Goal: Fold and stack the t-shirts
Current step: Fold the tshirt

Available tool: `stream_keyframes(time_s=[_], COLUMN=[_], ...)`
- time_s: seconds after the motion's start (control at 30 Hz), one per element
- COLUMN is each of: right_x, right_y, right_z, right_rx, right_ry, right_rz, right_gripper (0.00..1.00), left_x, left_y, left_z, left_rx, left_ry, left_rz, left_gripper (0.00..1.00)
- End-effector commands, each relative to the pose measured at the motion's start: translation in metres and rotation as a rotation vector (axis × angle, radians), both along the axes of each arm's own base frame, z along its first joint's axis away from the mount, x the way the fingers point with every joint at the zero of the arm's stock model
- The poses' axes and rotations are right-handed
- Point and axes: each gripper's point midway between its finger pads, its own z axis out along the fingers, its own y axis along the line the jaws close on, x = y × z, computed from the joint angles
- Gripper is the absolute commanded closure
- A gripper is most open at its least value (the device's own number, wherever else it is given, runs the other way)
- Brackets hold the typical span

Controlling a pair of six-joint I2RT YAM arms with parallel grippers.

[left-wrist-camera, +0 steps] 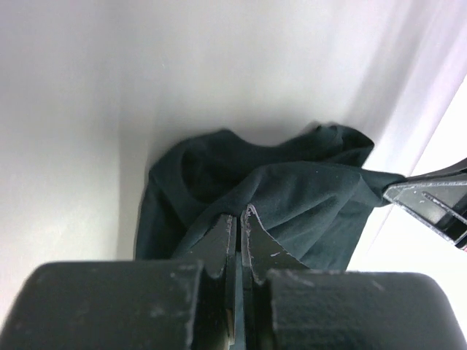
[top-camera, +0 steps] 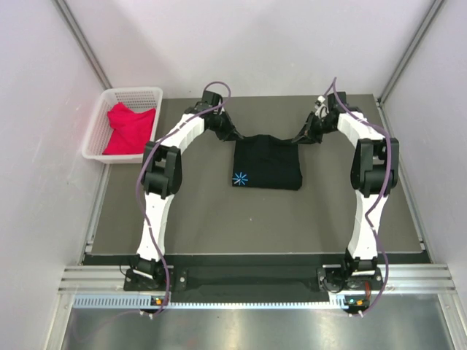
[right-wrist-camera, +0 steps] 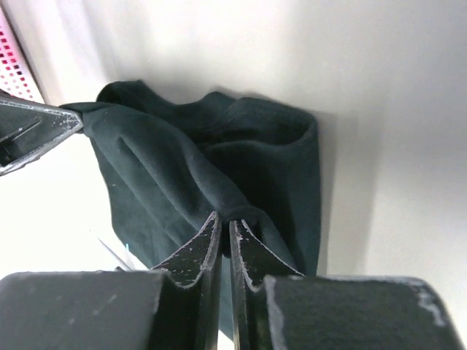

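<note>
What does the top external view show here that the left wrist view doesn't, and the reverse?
Only top external: the bright red-pink cloth t-shirt lying in the white plastic lattice basket, and a light blue star print on the black cloth t-shirt. Only left wrist: close up, the left gripper shut on a bunched fold of it. Both: the black cloth t-shirt, with the right gripper holding its other side.

A white lattice basket (top-camera: pixel 93 138) sits at the dark table's (top-camera: pixel 219 219) far-left corner, apparently overhanging its edge.
</note>
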Motion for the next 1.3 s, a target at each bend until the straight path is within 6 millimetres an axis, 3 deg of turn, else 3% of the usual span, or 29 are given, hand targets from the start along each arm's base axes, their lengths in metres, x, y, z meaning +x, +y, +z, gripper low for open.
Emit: stream_keyframes(time_s=[0.0,0.2,0.27,0.3,0.33,0.4,0.43,0.5,0.57,0.63,0.7,0.73,0.77,0.83,0.87,0.9,0.97,1.0,1.03,1.07,1.1,1.17,1.27], right_x=[0.021,0.030,0.037,0.040,0.043,0.053,0.063,0.065,0.067,0.058,0.041,0.024,0.014,-0.003,-0.010,-0.013,-0.019,-0.020,-0.032,-0.023,-0.030,-0.022,-0.018], right_y=[-0.002,-0.004,-0.006,-0.008,-0.008,-0.012,-0.032,-0.039,-0.046,-0.045,-0.033,-0.010,-0.003,0.014,0.022,0.027,0.039,0.044,0.050,0.056,0.058,0.063,0.067], right_z=[0.016,0.006,0.007,0.008,0.010,0.012,0.020,0.024,0.047,0.059,0.074,0.064,0.074,0.066,0.065,0.062,0.056,0.055,0.041,0.046,0.032,0.026,0.008], right_rx=[0.022,0.031,0.033,0.032,0.034,0.021,0.020,0.014,-0.039,-0.073,-0.070,-0.064,-0.051,-0.009,0.020,0.025,0.062,0.089,0.111,0.159,0.171,0.194,0.231], right_ry=[-0.085,-0.086,-0.095,-0.098,-0.106,-0.112,-0.127,-0.112,-0.160,-0.171,-0.202,-0.169,-0.187,-0.168,-0.153,-0.154,-0.162,-0.170,-0.139,-0.195,-0.169,-0.220,-0.222], right_rz=[0.000,-0.008,-0.019,-0.029,-0.032,-0.052,-0.095,-0.115,-0.125,-0.115,-0.082,-0.035,-0.015,0.007,0.017,0.024,0.029,0.029,0.027,0.021,0.017,0.018,0.007], right_gripper=[0.92,0.87,0.82,0.76,0.71,0.61,0.59,0.52,0.49,0.45,0.41,0.41,0.41,0.43,0.46,0.47,0.49,0.52,0.56,0.64,0.69,0.88,0.96], left_x=[0.027,0.036,0.039,0.041,0.044,0.050,0.052,0.058,0.058,0.055,0.043,0.036,0.018,0.006,-0.003,-0.008,-0.024,-0.026,-0.035,-0.037,-0.037,-0.040,-0.031], left_y=[-0.004,-0.002,0.003,0.005,0.009,0.014,0.019,0.022,0.030,0.034,0.031,0.026,0.019,0.000,-0.009,-0.015,-0.031,-0.039,-0.048,-0.051,-0.058,-0.060,-0.063], left_z=[0.023,0.015,0.011,0.011,0.009,0.016,0.018,0.040,0.064,0.078,0.089,0.092,0.087,0.104,0.094,0.092,0.083,0.087,0.074,0.069,0.067,0.045,0.031], left_rx=[-0.058,-0.069,-0.054,-0.044,-0.025,-0.018,0.002,0.018,0.057,0.080,0.045,0.011,-0.033,-0.109,-0.142,-0.164,-0.217,-0.259,-0.262,-0.267,-0.283,-0.292,-0.312], left_ry=[-0.094,-0.093,-0.096,-0.101,-0.111,-0.133,-0.136,-0.189,-0.246,-0.282,-0.290,-0.279,-0.239,-0.271,-0.261,-0.255,-0.214,-0.222,-0.196,-0.190,-0.204,-0.179,-0.206], left_rz=[0.015,0.027,0.039,0.045,0.058,0.068,0.081,0.084,0.088,0.076,0.051,0.045,0.010,-0.015,-0.041,-0.046,-0.065,-0.075,-0.091,-0.096,-0.103,-0.096,-0.086], left_gripper=[1.00,0.99,0.94,0.90,0.77,0.65,0.52,0.45,0.36,0.35,0.42,0.45,0.50,0.65,0.68,0.78,0.84,0.87,0.87,0.87,0.87,0.88,0.89])
